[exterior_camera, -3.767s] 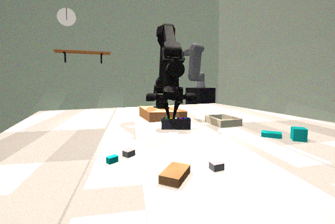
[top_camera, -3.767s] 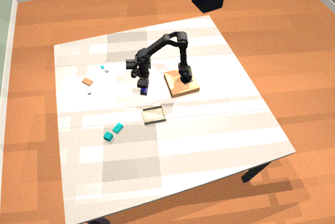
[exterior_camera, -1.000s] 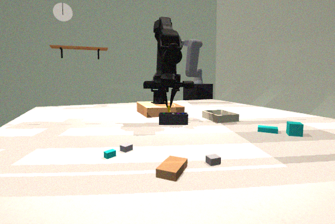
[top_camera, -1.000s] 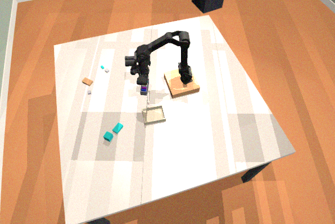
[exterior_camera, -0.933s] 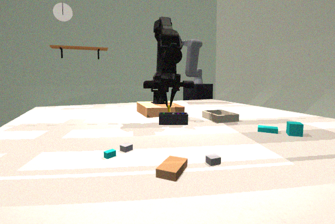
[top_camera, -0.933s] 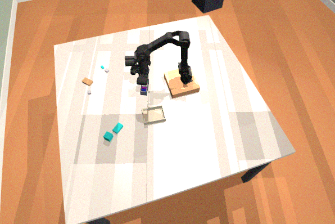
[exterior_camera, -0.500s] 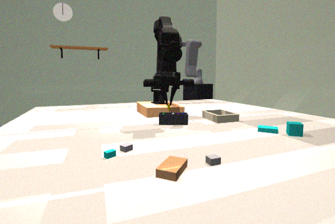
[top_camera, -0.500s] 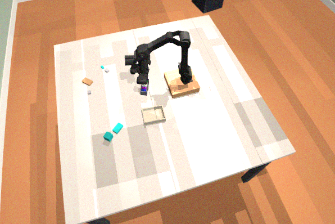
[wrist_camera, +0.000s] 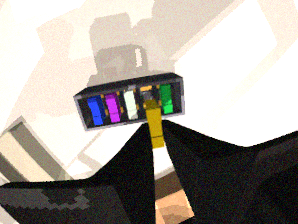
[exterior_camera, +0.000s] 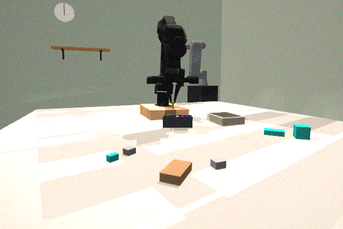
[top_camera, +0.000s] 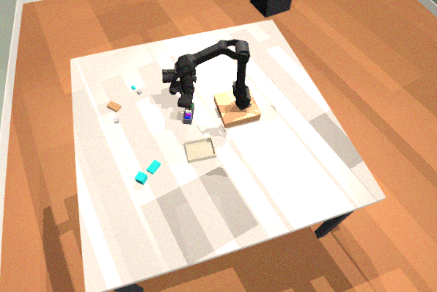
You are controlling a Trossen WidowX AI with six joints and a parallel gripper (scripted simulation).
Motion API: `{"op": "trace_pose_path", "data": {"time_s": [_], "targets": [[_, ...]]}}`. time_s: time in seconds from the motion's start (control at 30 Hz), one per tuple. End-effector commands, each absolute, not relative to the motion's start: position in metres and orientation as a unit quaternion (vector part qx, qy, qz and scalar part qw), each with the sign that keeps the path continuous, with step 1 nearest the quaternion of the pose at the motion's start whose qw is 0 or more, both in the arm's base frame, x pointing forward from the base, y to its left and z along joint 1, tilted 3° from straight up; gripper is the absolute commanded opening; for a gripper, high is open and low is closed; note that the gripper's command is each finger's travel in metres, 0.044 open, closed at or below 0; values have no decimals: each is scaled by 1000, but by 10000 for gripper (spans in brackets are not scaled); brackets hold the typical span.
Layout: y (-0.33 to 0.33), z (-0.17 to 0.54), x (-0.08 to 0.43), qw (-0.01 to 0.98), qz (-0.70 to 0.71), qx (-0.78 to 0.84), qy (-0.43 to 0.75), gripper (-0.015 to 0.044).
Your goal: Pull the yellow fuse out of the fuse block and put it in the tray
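The gripper point(exterior_camera: 172, 102) point(wrist_camera: 158, 125) is shut on the yellow fuse point(exterior_camera: 172, 105) point(wrist_camera: 155, 134), which hangs below the fingertips. In the exterior view a gap shows between the fuse's lower end and the top of the dark fuse block point(top_camera: 188, 122) point(exterior_camera: 177, 122) point(wrist_camera: 120, 86). The block holds blue point(wrist_camera: 95, 111), magenta point(wrist_camera: 113, 107), white point(wrist_camera: 131, 104) and green point(wrist_camera: 166, 98) fuses; the slot between white and green is empty. The shallow beige tray point(top_camera: 202, 159) point(exterior_camera: 233, 121) stands apart from the block, nearer the front in the top view. The fingertips are hidden in the top view.
The arm stands on a wooden base point(top_camera: 242, 119) point(exterior_camera: 152, 113) beside the block. Two teal blocks point(top_camera: 141, 177) point(top_camera: 153, 166) lie beyond the tray. A brown block point(top_camera: 114, 106) point(exterior_camera: 175, 172) and small grey point(exterior_camera: 218, 163) point(exterior_camera: 129, 151) and teal point(exterior_camera: 112, 157) pieces lie farther off.
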State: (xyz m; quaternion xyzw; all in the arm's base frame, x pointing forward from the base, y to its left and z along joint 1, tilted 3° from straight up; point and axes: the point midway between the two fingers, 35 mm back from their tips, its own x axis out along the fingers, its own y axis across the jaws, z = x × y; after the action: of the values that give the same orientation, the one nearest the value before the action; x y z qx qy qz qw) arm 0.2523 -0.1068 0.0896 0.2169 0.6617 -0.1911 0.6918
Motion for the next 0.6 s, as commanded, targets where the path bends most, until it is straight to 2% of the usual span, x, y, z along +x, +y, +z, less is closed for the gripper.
{"op": "trace_pose_path", "data": {"time_s": [0.0, 0.2, 0.57], "targets": [[-108, 96, 252, 696, -192, 214, 658, 0], [-105, 97, 254, 696, -192, 214, 658, 0], [-60, 99, 281, 696, -191, 215, 658, 0]]}}
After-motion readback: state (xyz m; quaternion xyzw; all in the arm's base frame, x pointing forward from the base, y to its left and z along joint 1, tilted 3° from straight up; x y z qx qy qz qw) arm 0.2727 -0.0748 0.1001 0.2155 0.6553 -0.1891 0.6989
